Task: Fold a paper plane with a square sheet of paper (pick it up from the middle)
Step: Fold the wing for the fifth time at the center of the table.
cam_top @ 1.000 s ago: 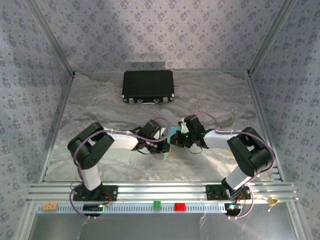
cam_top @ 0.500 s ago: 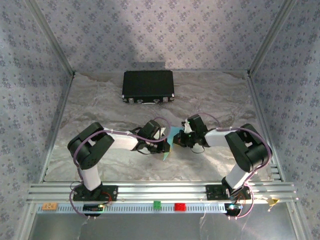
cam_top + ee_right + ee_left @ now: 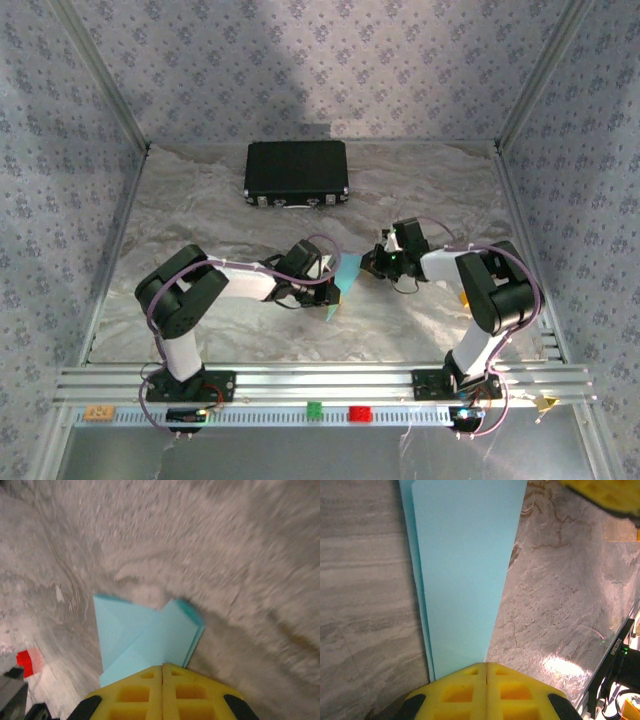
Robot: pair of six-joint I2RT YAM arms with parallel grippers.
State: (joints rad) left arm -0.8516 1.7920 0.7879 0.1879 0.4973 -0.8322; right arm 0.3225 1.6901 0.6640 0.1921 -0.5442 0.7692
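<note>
L gripper point(image 3: 486, 666) is clamping hard on the thin light-blue paper sheet point(image 3: 465, 555), which is folded into a long narrow strip w/ layered edges. Its yellow fingers point(image 3: 455, 690) are pressing together over the strip's near end. In the top view the sheet is sitting mid-workspace betw. the two arms, over the marbled grey table point(image 3: 250, 330); can't tell if it's touching the surface. R gripper point(image 3: 378, 263) is hovering just beside the sheet's upper-right corner, jaws pressed flat together. Its wrist view is blurring, w/ folded layers showing right at the fingertips, so can't tell if it's actually pinching paper or only brushing it.

Risks, imo:
- If R is gripping & pulling sideways vs. L's hold, the thin paper is risking a tear or an off-line crease.
- If R isn't gripping, the free end is flopping, the layers are fanning apart & alignment is going.
- W/ L holding one end only, the strip is prone to twisting.
</note>
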